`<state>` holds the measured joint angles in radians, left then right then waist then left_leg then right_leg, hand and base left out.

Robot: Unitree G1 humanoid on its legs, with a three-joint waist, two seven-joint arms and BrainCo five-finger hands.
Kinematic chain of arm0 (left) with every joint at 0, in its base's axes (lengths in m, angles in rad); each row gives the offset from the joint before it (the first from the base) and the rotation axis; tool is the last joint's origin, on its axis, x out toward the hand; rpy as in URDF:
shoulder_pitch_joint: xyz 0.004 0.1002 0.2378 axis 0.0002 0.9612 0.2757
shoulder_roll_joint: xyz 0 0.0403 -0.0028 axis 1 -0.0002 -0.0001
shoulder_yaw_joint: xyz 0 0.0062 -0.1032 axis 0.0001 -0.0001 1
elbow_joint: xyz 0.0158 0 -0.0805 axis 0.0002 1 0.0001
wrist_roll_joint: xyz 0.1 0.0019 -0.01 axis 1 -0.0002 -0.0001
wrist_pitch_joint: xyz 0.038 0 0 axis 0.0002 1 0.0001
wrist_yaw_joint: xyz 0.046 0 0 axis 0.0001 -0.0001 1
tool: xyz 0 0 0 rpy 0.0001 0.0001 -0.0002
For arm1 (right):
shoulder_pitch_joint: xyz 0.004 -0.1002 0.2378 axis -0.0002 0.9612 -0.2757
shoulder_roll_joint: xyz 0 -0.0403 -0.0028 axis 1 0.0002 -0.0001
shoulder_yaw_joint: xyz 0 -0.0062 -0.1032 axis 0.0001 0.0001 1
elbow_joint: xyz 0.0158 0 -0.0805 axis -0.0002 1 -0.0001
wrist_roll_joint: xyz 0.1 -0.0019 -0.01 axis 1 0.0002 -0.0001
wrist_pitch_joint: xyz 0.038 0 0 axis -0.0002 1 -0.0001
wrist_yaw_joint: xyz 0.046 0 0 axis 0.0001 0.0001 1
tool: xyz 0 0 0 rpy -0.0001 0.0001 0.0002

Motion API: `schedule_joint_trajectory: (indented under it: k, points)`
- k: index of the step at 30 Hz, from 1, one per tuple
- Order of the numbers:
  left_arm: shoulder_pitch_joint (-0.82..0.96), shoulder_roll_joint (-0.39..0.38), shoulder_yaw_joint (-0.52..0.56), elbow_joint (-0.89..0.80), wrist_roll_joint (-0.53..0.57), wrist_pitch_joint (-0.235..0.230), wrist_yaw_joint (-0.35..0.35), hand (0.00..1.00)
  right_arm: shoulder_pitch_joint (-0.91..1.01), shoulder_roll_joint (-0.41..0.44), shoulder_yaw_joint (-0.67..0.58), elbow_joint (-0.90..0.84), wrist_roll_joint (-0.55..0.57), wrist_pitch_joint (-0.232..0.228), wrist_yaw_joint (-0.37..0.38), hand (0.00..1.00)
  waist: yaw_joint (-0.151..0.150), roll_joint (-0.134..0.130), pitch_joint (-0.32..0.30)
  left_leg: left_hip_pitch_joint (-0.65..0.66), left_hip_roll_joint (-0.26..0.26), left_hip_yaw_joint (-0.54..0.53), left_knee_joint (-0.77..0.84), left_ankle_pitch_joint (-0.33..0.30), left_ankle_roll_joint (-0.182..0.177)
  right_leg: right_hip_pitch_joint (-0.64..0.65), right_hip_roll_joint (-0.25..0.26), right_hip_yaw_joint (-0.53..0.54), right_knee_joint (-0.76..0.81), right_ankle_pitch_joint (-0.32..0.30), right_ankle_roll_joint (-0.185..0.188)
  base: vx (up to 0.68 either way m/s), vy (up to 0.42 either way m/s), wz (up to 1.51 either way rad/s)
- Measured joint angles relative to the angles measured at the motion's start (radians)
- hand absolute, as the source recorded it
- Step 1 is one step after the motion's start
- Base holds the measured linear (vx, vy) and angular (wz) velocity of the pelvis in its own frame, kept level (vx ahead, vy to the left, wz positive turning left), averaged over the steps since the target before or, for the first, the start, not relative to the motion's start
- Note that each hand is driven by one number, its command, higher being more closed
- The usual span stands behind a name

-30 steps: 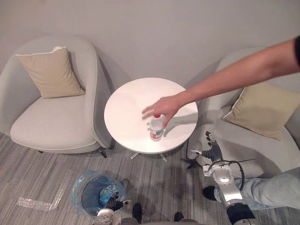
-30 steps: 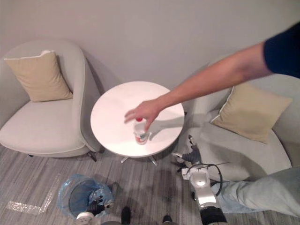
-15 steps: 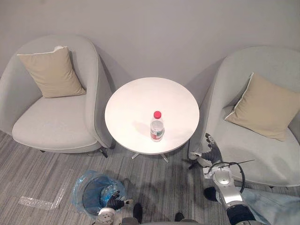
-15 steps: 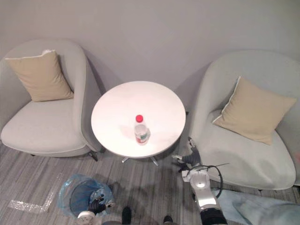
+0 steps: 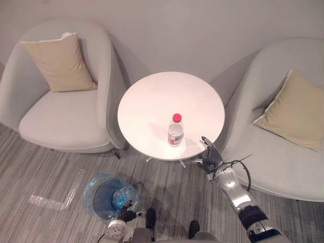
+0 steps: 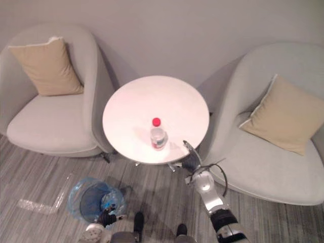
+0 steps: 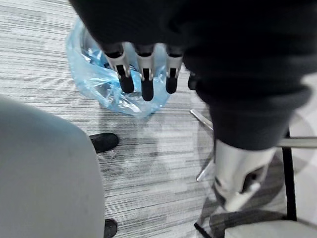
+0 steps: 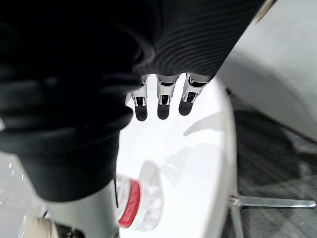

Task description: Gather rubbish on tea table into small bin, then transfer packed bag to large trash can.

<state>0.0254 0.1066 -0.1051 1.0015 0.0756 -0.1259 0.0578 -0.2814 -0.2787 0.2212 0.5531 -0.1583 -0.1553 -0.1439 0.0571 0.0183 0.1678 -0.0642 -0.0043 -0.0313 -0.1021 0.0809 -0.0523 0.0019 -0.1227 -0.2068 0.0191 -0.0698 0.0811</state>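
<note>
R hand (image 8: 163, 94) straight-fingered, bottle (image 8: 142, 205) prob. untouched

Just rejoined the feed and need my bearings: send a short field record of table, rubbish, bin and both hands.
table: round white tea table between two grey armchairs
rubbish: one clear plastic bottle with red cap, upright on the table, toward its near edge
bin: small bin lined with blue plastic bag, on the floor near-left of the table
left hand: open, empty, low beside the bin
right hand: open, empty, by the table's near-right edge, apart from the bottle
</note>
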Motion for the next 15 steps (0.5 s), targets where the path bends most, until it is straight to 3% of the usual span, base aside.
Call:
schedule_joint_trajectory:
  k: [9, 15]
  points:
    - [-0.014, -0.002, 0.009, -0.037, -0.059, -0.009, 0.021, 0.0, -0.147, 0.037, -0.051, 0.068, 0.015, 0.009, -0.124, 0.0, 0.023, 0.004, 0.073, -0.044, -0.005, -0.044, 0.0, 0.01, 0.001, -0.027, -0.003, -0.028, 0.012, 0.0, 0.0, 0.0, 0.002, 0.16]
    - [-0.018, -0.004, 0.009, -0.057, -0.079, -0.019, 0.024, 0.0, -0.201, 0.043, -0.063, 0.073, 0.052, 0.009, -0.158, 0.0, 0.033, 0.008, 0.102, -0.067, -0.006, -0.062, 0.012, 0.01, 0.001, -0.04, -0.004, -0.037, 0.024, 0.0, 0.0, -0.01, 0.001, 0.11]
